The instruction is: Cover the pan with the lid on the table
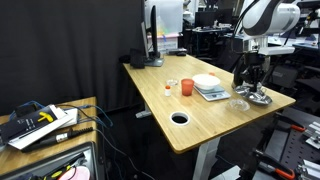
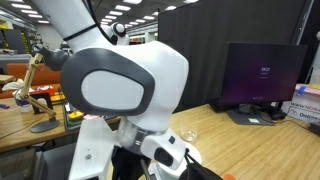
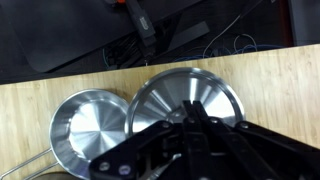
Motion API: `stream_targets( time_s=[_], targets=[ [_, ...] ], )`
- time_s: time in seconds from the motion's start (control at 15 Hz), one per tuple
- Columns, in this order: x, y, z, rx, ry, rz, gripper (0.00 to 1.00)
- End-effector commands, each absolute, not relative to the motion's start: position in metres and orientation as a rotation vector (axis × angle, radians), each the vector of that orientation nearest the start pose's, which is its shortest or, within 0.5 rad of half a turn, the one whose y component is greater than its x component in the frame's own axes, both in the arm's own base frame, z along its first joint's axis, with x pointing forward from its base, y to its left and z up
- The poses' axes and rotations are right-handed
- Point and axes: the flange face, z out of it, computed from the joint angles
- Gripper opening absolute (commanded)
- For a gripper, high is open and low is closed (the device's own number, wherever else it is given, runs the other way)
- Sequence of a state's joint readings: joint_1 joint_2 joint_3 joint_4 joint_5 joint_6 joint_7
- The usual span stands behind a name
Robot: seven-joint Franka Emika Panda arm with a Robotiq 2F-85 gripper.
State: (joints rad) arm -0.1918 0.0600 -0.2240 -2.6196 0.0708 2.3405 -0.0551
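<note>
In the wrist view the lid (image 3: 160, 95), a shiny silver disc with radial glints, fills the middle. My gripper (image 3: 192, 105) is shut over its centre, and the fingers hide the knob. The lid looks larger than the pan and its left edge overlaps the pan's rim, so it seems to be held above the table. The pan (image 3: 88, 125), small, round and silvery, sits on the wooden table to the lid's left and is uncovered. In an exterior view my gripper (image 1: 254, 82) hangs over silvery metal (image 1: 259, 98) at the table's near corner.
A white bowl (image 1: 207, 82) sits on a scale, with an orange cup (image 1: 186, 88) beside it. A small clear round piece (image 1: 238, 104) lies near the gripper. The table (image 1: 160, 95) has a hole (image 1: 180, 118). The arm's body (image 2: 120, 85) blocks most of an exterior view, and a monitor (image 2: 265, 80) stands behind it.
</note>
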Motion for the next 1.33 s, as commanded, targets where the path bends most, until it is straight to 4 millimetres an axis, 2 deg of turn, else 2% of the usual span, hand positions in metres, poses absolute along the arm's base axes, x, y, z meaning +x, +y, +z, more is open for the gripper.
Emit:
stream_targets(
  time_s=[0.0, 0.2, 0.4, 0.67, 0.93, 1.27],
  targets=[
    [0.353, -0.188, 0.208, -2.873, 0.752, 0.464, 0.01],
    [0.342, -0.209, 0.203, -2.829, 0.861, 0.465, 0.01],
    [0.332, -0.222, 0.191, -2.796, 0.944, 0.488, 0.01],
    [0.331, -0.239, 0.176, -2.772, 1.036, 0.483, 0.01],
    [0.336, -0.246, 0.175, -2.753, 1.118, 0.471, 0.01],
    [0.329, -0.246, 0.172, -2.738, 1.148, 0.495, 0.01]
  ],
)
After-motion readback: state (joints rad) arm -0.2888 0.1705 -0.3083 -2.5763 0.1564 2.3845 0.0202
